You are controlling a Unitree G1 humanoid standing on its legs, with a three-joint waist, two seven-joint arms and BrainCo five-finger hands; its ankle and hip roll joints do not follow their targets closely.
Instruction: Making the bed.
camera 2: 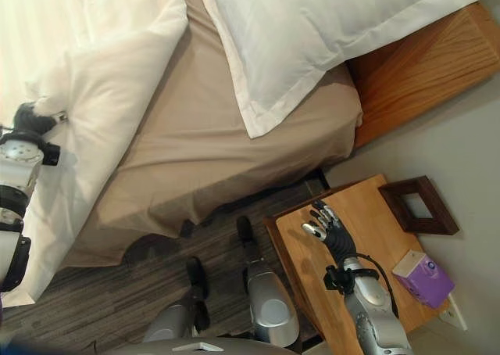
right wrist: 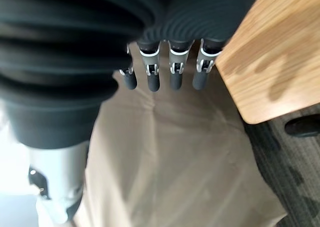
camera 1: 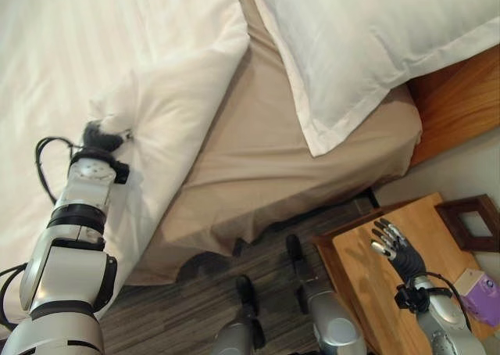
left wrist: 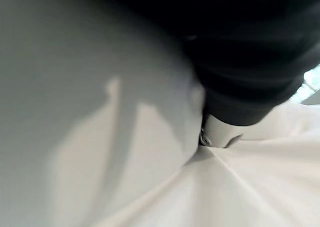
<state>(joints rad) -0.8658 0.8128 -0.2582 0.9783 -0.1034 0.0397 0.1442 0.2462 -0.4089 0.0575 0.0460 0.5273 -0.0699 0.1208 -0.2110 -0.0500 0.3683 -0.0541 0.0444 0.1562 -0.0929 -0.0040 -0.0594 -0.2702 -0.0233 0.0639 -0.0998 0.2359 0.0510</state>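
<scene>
White duvet point(camera 1: 94, 66) is lying across the bed, its folded-back edge bunching over the tan sheet point(camera 1: 266, 159) that is covering the mattress and hanging down the side toward the dark floor point(camera 1: 172, 316). The left hand point(camera 1: 100, 134) is pressing into the bunched corner of the duvet near the bed's side; its fingers are closing on the cloth. A white pillow point(camera 1: 367, 50) is resting at the head of the bed, overlapping the sheet beside the wooden headboard point(camera 1: 461, 97). The right hand point(camera 1: 397, 249) is hovering over the wooden bedside table point(camera 1: 367, 277), well apart from the bed, its fingers point(right wrist: 172, 77) released and holding nothing. A dark picture frame point(camera 2: 419, 205) and a purple box point(camera 2: 423, 277) are sitting on that table.
</scene>
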